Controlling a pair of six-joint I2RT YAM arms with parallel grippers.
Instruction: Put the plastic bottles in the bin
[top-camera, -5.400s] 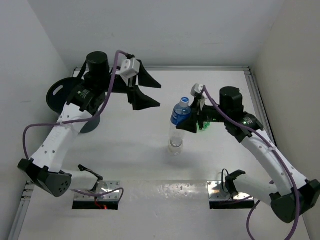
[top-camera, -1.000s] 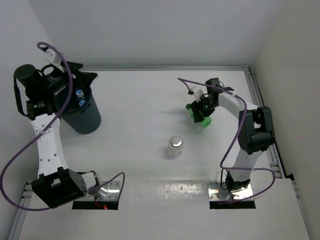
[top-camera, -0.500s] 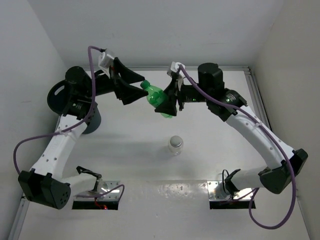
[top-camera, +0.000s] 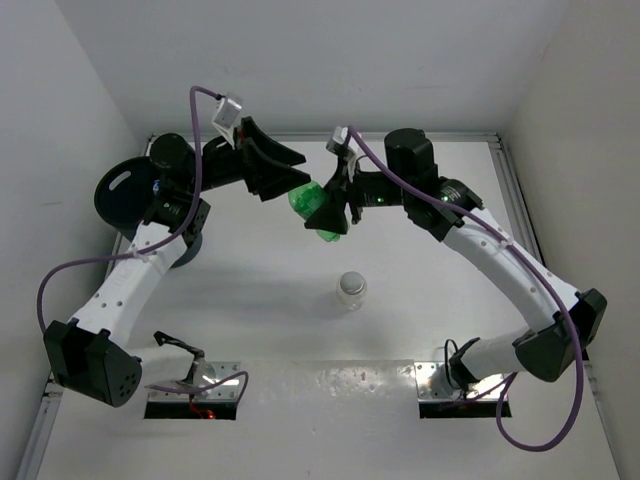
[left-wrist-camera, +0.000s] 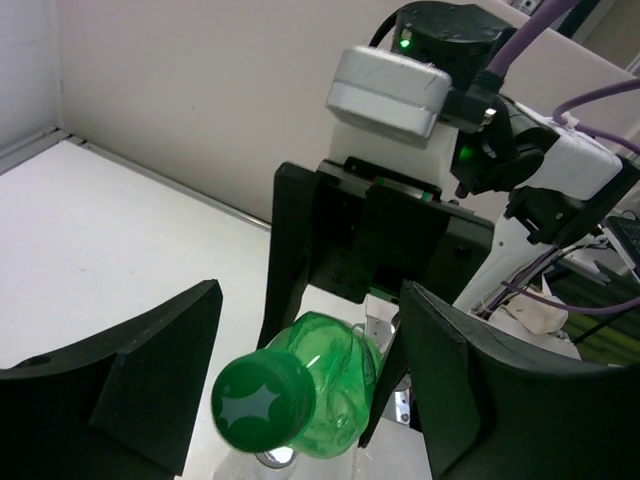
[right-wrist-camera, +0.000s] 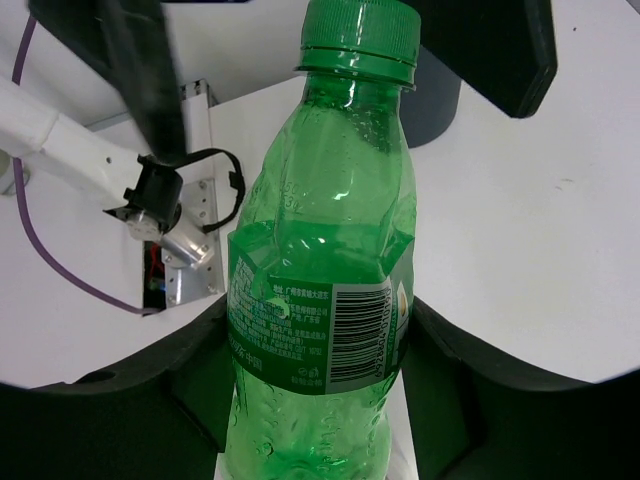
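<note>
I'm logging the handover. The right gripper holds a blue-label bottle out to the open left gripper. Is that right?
Not quite. The bottle is all green, cap included, not blue-labelled; the right wrist view shows it plainly. The rest stands: the right gripper holds it out to the open left gripper.

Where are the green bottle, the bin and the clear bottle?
green bottle (right-wrist-camera: 300, 320), right wrist view, its label.
bin (top-camera: 112, 205), top view, wall beside handle slot.
clear bottle (top-camera: 351, 289), top view, its top.

We see gaps either side of the cap of the green bottle (left-wrist-camera: 330, 380) inside the left gripper (left-wrist-camera: 312, 300), with the right gripper (right-wrist-camera: 318, 330) blocking its body.
</note>
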